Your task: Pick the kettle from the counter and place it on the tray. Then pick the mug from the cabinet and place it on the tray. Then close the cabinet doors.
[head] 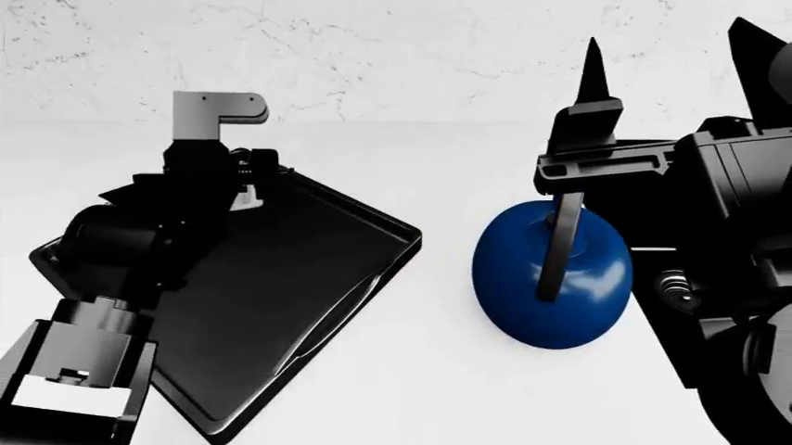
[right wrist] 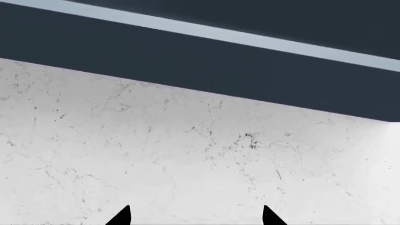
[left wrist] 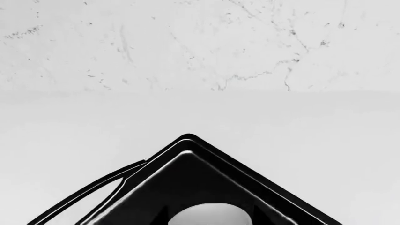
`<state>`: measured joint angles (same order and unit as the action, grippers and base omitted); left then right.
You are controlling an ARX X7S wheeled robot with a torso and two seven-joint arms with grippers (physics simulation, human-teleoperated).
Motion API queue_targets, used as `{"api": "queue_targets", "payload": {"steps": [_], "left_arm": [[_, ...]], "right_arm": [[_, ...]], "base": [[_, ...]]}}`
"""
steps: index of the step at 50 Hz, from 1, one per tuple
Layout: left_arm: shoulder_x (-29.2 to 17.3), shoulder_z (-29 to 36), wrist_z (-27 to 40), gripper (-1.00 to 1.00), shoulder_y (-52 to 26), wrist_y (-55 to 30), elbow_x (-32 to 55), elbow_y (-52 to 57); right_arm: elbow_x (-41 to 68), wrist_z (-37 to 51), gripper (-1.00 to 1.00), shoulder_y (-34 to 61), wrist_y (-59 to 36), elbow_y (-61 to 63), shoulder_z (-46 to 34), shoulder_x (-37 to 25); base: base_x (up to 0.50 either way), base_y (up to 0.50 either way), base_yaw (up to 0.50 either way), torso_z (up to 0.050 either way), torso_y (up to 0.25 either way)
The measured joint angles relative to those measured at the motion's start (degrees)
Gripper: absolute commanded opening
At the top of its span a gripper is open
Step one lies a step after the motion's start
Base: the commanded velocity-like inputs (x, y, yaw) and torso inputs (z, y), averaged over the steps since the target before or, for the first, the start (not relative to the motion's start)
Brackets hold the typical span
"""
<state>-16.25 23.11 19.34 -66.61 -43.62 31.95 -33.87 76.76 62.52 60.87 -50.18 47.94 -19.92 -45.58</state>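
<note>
Beside the glossy black tray (head: 310, 278), a deep-blue kettle (head: 594, 297) with a black handle sits on the plain white counter (head: 433, 389); behind it, a grey-veined white marbled wall (head: 409, 56).

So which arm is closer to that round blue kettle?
The right. Its end effector points up above the round glossy blue kettle, the arm right beside it. The left arm hangs over the flat black tray, across a gap of white counter.

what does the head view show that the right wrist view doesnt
Only the head view shows the kettle on the counter, the tray beside it, and both arms. Only the right wrist view shows the dark cabinet underside. Both show the white marbled wall and the right gripper with its fingertips apart.
</note>
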Motion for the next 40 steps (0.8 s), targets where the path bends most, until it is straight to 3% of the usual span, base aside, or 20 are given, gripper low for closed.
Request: {"api": "queue_targets", "payload": {"steps": [4,5,26,40], "left_arm": [[0.0,0.0,-0.2,-1.0,0.2,0.2,0.1,-0.6],[0.0,-0.1,-0.2,1.0,0.2,0.2,0.1,-0.7],[-0.7,-0.8,0.0,1.0,-0.4,-0.8,1.4,-0.3],[-4.1,-6.0,2.9,1.0,-1.4,-8.8,8.9,16.6]], "right_arm": [[-0.3,-0.1,1.0,-0.1,0.1,-0.1,-0.1,0.1],[-0.3,-0.2,1.0,-0.2,0.1,-0.1,-0.2,0.1],[-0.5,-0.2,1.0,-0.1,0.2,-0.3,-0.6,0.3],[3.8,3.5,1.0,2.8,-1.6,-0.2,-1.2,0.2]], "base": [[0.0,0.0,0.0,0.0,0.003],[0.0,0.0,0.0,0.0,0.0],[0.0,0.0,0.0,0.0,0.0],[0.0,0.0,0.0,0.0,0.0]]}}
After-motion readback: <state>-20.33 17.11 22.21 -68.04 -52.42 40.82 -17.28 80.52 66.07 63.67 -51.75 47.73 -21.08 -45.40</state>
